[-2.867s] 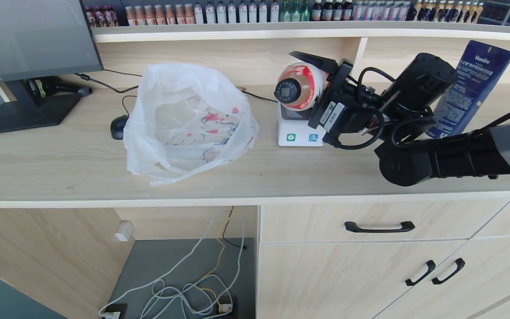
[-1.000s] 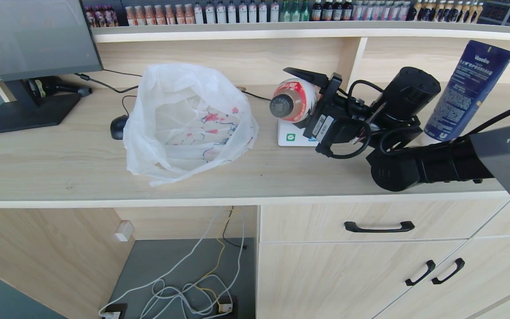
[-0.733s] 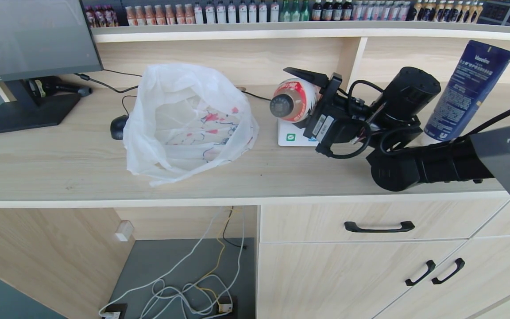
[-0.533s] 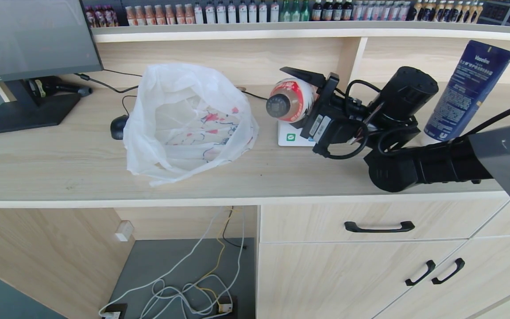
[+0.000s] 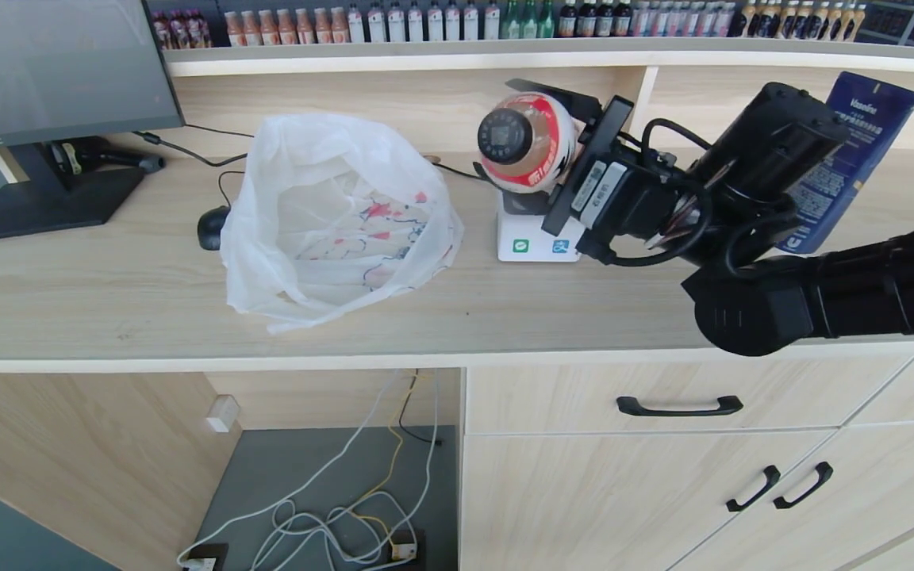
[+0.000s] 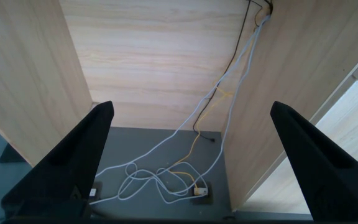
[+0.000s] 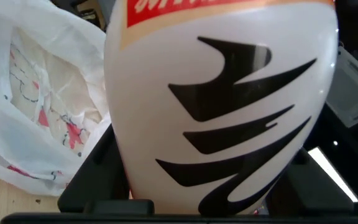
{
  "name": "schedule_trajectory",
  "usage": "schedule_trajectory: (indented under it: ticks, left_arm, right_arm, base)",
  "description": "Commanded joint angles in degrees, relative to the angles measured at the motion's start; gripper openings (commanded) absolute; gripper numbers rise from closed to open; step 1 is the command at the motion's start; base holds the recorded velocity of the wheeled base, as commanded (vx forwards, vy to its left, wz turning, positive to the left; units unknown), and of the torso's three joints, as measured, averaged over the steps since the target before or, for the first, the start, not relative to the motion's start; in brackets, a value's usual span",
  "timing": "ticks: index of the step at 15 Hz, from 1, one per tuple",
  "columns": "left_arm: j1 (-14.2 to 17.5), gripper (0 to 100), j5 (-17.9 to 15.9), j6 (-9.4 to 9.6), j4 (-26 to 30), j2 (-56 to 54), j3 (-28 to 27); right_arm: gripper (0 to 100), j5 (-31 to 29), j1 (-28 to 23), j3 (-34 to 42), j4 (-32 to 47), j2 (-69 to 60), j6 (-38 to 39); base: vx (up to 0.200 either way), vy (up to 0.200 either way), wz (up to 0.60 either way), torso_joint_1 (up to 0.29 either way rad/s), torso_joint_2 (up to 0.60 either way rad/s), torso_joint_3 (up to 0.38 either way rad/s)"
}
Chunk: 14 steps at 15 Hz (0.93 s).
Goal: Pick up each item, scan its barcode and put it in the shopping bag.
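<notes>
The round plastic bottle with a white, red and brown label and a dark cap (image 5: 527, 143) is held off the counter, lying on its side with the cap facing away from the arm, toward the bag's side. It hangs directly above the small white box-shaped scanner (image 5: 536, 235); whether the 2 touch I cannot tell. The right gripper (image 5: 544, 147) is clamped on the bottle's body, 1 black finger over the top and the other hidden beneath. From the right wrist camera the bottle's white body with black stripes (image 7: 222, 106) sits close up, with the bag behind it.

The thin white plastic shopping bag with red and blue print (image 5: 330, 214) (image 7: 36, 118) stands open on the pale wooden counter (image 5: 108, 293), near the scanner on the robot's left side. A black computer mouse (image 5: 211, 226) lies just beside the bag's left side. Farther left is a dark monitor on a black stand (image 5: 52, 63). A tall dark blue tube (image 5: 869, 111) stands behind the right arm.

The left gripper (image 6: 191, 109) is held in front of the opening under the counter, pointing into it, its 2 black fingers spread wide apart with nothing between them, above loose white and yellow cables (image 6: 185, 155) on the floor.
</notes>
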Motion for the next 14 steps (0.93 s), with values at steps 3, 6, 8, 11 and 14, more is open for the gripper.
schedule_trajectory:
  ticks: [3, 6, 8, 11, 14]
  left_arm:
    - [0.01, 100, 0.00, -0.09, 0.01, -0.02, 0.00]
    - [0.01, 100, 0.00, -0.09, 0.01, -0.02, 0.00]
    - [0.01, 100, 0.00, 0.00, 0.01, -0.02, 0.00]
    - [0.01, 100, 0.00, -0.09, 0.01, -0.02, 0.00]
    - [0.01, 100, 0.00, 0.00, 0.01, -0.02, 0.00]
  right_arm:
    - [0, -11.49, 2.31, 10.26, -7.74, -6.58, 14.38]
    - [0, -23.00, 2.75, 17.29, -16.53, -6.85, 28.35]
    - [0, -27.22, 2.58, 18.87, -16.96, -7.73, 34.85]
    - [0, -28.54, 1.96, 18.96, -16.00, -8.25, 41.97]
    - [0, -33.46, -1.73, 19.14, -15.91, -9.40, 50.32]
  base:
    - [0.000, 0.000, 0.00, 0.000, 0.00, 0.000]
    - [0.000, 0.000, 0.00, 0.000, 0.00, 0.000]
    - [0.000, 0.000, 0.00, 0.000, 0.00, 0.000]
    - [0.000, 0.000, 0.00, 0.000, 0.00, 0.000]
    - [0.000, 0.000, 0.00, 0.000, 0.00, 0.000]
